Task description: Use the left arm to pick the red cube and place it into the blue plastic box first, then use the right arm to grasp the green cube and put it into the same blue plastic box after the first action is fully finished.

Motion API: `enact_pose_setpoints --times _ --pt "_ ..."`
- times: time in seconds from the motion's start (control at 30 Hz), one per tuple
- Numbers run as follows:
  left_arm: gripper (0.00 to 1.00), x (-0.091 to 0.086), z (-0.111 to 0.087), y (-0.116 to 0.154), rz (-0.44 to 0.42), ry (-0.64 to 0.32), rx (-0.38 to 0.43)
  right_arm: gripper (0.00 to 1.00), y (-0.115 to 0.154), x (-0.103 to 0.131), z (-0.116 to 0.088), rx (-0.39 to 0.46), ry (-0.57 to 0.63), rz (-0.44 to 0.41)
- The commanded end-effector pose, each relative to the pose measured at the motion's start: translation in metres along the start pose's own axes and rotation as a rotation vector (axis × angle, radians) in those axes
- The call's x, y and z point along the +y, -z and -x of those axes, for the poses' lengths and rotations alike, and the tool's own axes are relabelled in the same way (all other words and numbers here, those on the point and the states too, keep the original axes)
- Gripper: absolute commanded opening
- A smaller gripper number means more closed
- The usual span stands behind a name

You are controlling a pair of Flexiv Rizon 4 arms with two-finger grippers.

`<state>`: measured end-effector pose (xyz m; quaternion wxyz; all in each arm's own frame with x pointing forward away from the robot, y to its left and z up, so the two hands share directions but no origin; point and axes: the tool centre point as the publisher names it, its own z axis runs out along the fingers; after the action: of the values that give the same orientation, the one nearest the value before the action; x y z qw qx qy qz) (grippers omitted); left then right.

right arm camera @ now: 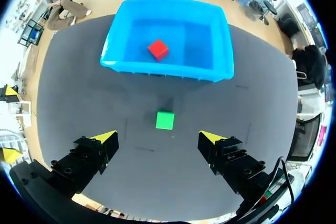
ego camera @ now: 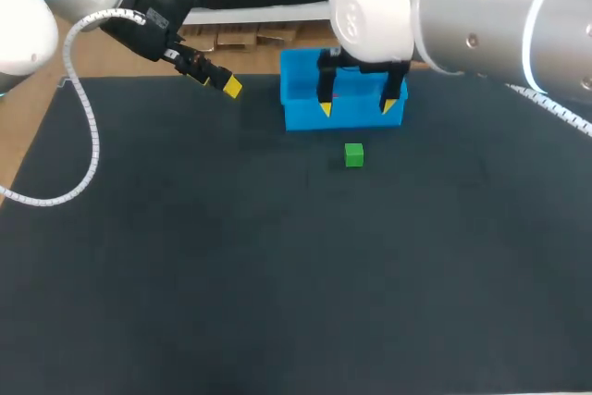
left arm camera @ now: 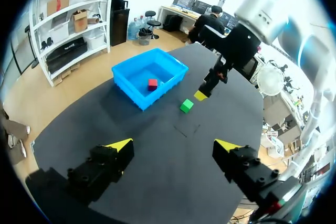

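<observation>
Nearby, green cube (ego camera: 354, 154) before blue box (ego camera: 356, 117)

Bright even light; soft shadows; sheen on right arm (ego camera: 481, 16).

Likely robotics lab: two arms (ego camera: 481, 16), table (ego camera: 277, 275).

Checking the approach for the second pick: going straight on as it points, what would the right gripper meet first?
Probably the green cube: in its wrist view it lies ahead of the right gripper, roughly midway between the open fingers. Depth is unclear, so the mat beside it is possible.
</observation>
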<state>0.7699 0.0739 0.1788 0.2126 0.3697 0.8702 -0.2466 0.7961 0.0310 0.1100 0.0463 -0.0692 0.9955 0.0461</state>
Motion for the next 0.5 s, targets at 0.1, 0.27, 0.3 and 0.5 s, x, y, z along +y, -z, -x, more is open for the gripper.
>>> enact_pose_setpoints --times 0.1,0.27,0.3,0.5 --pt "1.00 -0.0003 -0.0015 0.0004 0.000 -0.001 -0.004 1.00 -0.0041 0.0005 -0.0052 -0.017 0.007 -0.029" --pt "1.00 -0.0003 -0.0015 0.0004 0.000 -0.001 -0.004 1.00 -0.0074 0.0015 -0.0056 -0.012 0.020 -0.058" --pt "1.00 -0.0003 -0.0015 0.0004 0.000 -0.001 -0.004 1.00 -0.0080 0.0015 -0.0057 -0.011 0.020 -0.061" --pt "1.00 -0.0003 -0.0015 0.0004 0.000 -0.001 -0.004 1.00 -0.0121 0.0025 -0.0076 0.000 -0.003 -0.070"
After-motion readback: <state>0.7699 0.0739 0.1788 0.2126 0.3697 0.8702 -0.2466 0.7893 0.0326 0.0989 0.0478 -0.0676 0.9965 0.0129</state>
